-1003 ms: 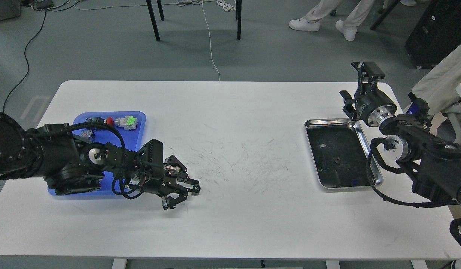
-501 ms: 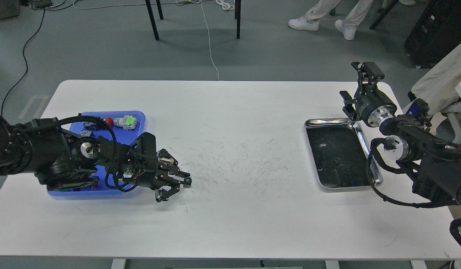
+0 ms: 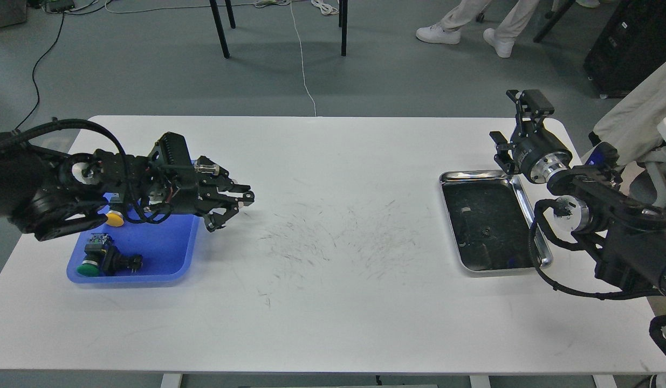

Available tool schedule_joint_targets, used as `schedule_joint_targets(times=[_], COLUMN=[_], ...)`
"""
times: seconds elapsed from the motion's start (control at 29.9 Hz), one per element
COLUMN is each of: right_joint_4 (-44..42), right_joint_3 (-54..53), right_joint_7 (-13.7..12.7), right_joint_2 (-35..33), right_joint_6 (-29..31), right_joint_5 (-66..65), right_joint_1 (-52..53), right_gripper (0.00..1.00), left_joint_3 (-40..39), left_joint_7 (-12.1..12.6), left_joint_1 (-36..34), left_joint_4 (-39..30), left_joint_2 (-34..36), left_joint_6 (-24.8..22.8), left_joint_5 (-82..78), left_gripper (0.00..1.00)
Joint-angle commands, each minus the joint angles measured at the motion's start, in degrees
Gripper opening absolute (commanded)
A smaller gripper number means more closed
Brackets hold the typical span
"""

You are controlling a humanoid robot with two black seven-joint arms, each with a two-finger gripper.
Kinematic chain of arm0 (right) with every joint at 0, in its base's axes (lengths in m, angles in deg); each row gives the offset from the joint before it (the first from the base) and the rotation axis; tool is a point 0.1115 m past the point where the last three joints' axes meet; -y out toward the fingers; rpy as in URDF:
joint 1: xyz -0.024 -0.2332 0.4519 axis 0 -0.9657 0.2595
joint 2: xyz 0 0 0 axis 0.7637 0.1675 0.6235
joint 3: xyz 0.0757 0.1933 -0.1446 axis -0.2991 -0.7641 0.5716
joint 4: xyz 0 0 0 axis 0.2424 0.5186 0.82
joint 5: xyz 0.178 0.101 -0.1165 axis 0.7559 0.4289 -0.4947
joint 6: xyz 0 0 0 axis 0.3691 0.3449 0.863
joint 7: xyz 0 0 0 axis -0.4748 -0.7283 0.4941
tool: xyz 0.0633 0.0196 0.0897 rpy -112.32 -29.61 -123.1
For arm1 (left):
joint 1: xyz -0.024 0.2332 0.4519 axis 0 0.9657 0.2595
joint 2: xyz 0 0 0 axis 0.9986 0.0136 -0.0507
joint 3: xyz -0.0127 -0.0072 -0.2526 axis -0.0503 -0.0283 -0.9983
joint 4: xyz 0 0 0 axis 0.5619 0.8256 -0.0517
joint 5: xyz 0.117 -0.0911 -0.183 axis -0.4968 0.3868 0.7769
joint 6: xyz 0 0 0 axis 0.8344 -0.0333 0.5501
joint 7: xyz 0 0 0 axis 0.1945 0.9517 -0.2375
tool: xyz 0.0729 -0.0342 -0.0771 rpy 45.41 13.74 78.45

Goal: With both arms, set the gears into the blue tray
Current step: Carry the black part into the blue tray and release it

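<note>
Head view only. Left claw [image 3: 231,210] hanging just past the blue tray's [image 3: 168,253] 3 o'clock rim, fingers nearly shut, nothing visible between them. Right claw [image 3: 515,126] raised at 12 o'clock of the steel tray [image 3: 527,199], fingers wide apart and empty. No gear clearly seen anywhere: only a small dark speck [image 3: 488,231] near the steel tray's middle, possibly a gear, too small against the dark floor to be sure. None visible in the blue tray, just a green-capped switch [image 3: 95,262] toward 7 o'clock and a yellow cap [image 3: 115,218] at 9 o'clock, half hidden under the left arm. Likely trouble from here: pinching at that speck and coming up empty, since so thin and dark a part gives little to grip on a dark, shiny floor; nudging it toward a wall; snagging a finger on the steel rim on the way down. On the left side, danger of the forearm sweeping the switches or shoving the blue tray when swinging back over it.
</note>
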Motion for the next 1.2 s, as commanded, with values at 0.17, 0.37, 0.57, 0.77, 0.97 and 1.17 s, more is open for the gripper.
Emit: schedule_joint_targets(times=[0.17, 0.37, 0.57, 0.77, 0.97, 1.17], right_joint_4=[0.44, 0.53, 0.53, 0.62, 0.62, 0.62], right_joint_3=[0.08, 0.17, 0.26, 0.35, 0.35, 0.52], right_joint_7=[-0.09, -0.09, -0.09, -0.09, -0.09, -0.09], right_joint_2=[0.06, 0.14, 0.15, -0.03, -0.03, -0.03], right_joint_6=[-0.58, -0.76, -0.85, -0.85, -0.85, -0.85], right_joint_5=[0.07, -0.02, -0.02, -0.11, -0.11, -0.11], right_joint_1=[0.36, 0.53, 0.62, 0.44, 0.36, 0.36], right_gripper=[0.97, 0.97, 0.96, 0.97, 0.97, 0.97], left_joint_3=[-4.15, -6.44, -7.14, -7.32, -8.11, -8.72], left_joint_7=[0.01, 0.01, 0.01, 0.01, 0.01, 0.01], left_joint_1=[10.49, 13.04, 15.42, 16.92, 18.06, 19.20], left_joint_4=[10.76, 11.74, 13.31, 15.43, 15.69, 15.69], left_joint_2=[4.57, 7.03, 6.77, 6.50, 6.41, 6.50], left_joint_6=[0.18, 0.18, 0.09, 0.09, 0.00, 0.09], left_joint_5=[1.89, 1.98, 2.24, 2.33, 2.33, 2.33], left_gripper=[0.09, 0.09, 0.09, 0.10, 0.11, 0.21])
